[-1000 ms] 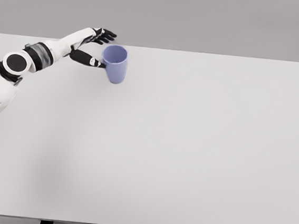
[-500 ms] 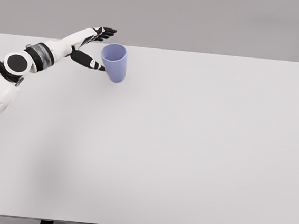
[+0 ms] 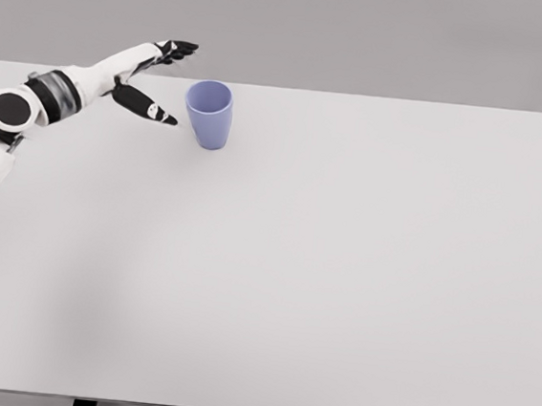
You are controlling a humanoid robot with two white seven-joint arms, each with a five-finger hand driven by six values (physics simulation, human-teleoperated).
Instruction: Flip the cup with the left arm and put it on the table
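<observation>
Contact has ended since half a second ago: our left hand point(image 3: 153, 78) has drawn back leftward, clear of the blue cup point(image 3: 208, 114), which stands upright, mouth up, on the white table point(image 3: 342, 267) before a grey wall point(image 3: 383, 36). Our fingers point(image 3: 178, 48) are spread wide, holding nothing.

The cup point(image 3: 208, 114) is showing a smooth, matt lavender-blue surface that looks like plain plastic, with soft shading and no sharp highlights. The worktop point(image 3: 342, 267) under it is looking like a flat, matt pale grey sheet, even and without grain. To the left of the cup, the left hand point(image 3: 151, 81) is showing smooth black fingers, and its arm is wearing smooth white hard shells with black joint rings, faintly glossy.
</observation>
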